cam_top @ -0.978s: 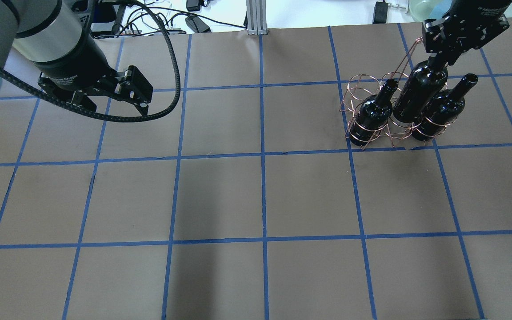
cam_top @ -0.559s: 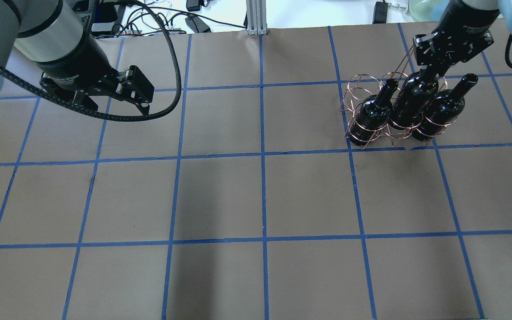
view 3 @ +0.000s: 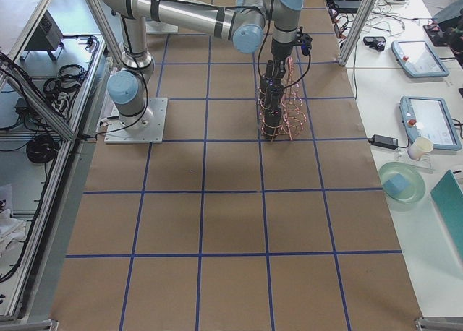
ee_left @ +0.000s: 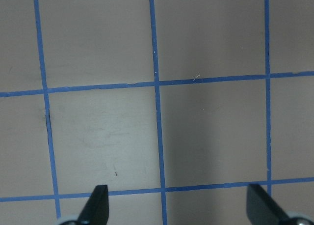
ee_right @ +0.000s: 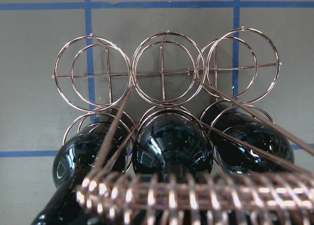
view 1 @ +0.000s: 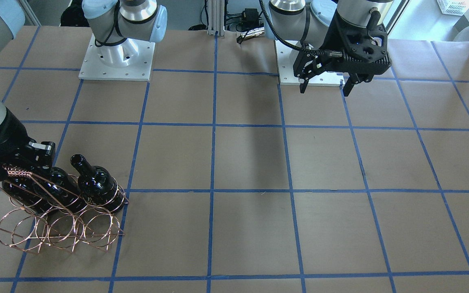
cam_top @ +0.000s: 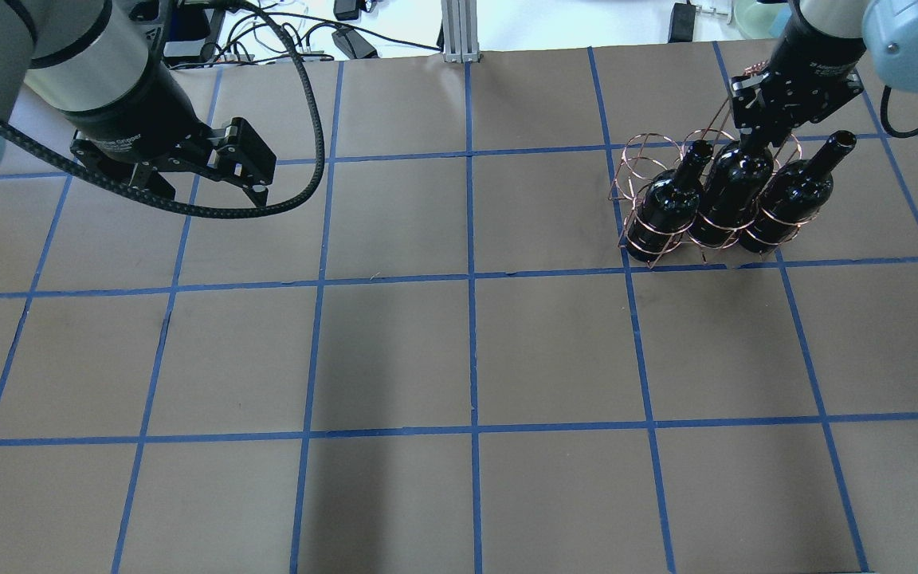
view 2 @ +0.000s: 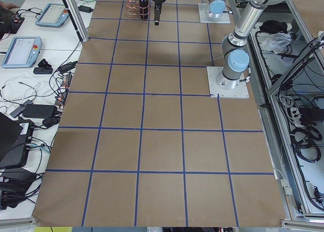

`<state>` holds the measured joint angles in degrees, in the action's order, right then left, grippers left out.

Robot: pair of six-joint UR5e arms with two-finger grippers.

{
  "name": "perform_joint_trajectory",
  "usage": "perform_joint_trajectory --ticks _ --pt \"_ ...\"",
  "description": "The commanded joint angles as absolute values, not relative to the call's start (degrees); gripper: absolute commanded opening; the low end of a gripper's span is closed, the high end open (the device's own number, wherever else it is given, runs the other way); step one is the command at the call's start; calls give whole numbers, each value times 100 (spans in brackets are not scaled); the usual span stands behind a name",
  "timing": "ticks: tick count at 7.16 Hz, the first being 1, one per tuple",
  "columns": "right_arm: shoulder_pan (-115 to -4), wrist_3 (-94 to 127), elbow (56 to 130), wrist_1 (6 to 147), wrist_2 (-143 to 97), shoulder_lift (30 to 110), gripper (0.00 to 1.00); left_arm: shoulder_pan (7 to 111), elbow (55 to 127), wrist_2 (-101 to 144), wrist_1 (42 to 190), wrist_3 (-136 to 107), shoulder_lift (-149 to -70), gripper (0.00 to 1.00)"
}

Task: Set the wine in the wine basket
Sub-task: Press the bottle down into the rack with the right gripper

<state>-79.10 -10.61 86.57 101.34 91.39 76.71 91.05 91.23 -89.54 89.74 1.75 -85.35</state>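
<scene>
Starting at the left, we see the left gripper [view 1: 324, 88] hanging over the taped brown table [cam_top: 467, 351] with nothing in it. Its fingers [ee_left: 99, 201] are spread wide, with only the paper and blue grid lines between them.

Moving right, the wine basket [ee_right: 162, 73] stands on the table, and all three rings of its row nearer the robot are filled. The left bottle [cam_top: 666, 203], middle bottle [cam_top: 734, 187] and right bottle [cam_top: 794, 191] sit side by side, with their necks pointing up. The far row of rings holds nothing.

The right gripper [cam_top: 752, 134] sits on top of the middle bottle, its fingers pinched close around the neck (which they hide) just beside the braided top bar [ee_right: 196, 194].

A second ago that middle bottle rode higher — its body stood well above its neighbours, carried by the neck. It has since sunk into its ring, level with the other two, and the right gripper has come down with it. The left gripper, the basket and the outer two bottles are where they were.
</scene>
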Motion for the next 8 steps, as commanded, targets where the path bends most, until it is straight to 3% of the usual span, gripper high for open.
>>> perform_joint_trajectory --ticks 1,2,3,4,6,8 --pt "-7910 -1063 8675 10134 9141 7620 0 9105 9123 -8947 8974 176 -8534 100" --pt "-7910 -1072 8675 10134 9193 7594 18 9105 9123 -8947 8982 176 -8517 100" --pt "-7910 -1072 8666 10108 9219 7602 65 9105 9123 -8947 8982 176 -8517 100" --pt "-7919 -1064 8657 10073 9220 7663 85 9105 9123 -8947 8982 176 -8525 100" --pt "-7919 -1064 8561 9540 9211 8136 99 9105 9123 -8947 8982 176 -8534 100" --pt "-7945 -994 8464 8600 9167 8926 99 9114 9123 -8947 8982 176 -8543 100"
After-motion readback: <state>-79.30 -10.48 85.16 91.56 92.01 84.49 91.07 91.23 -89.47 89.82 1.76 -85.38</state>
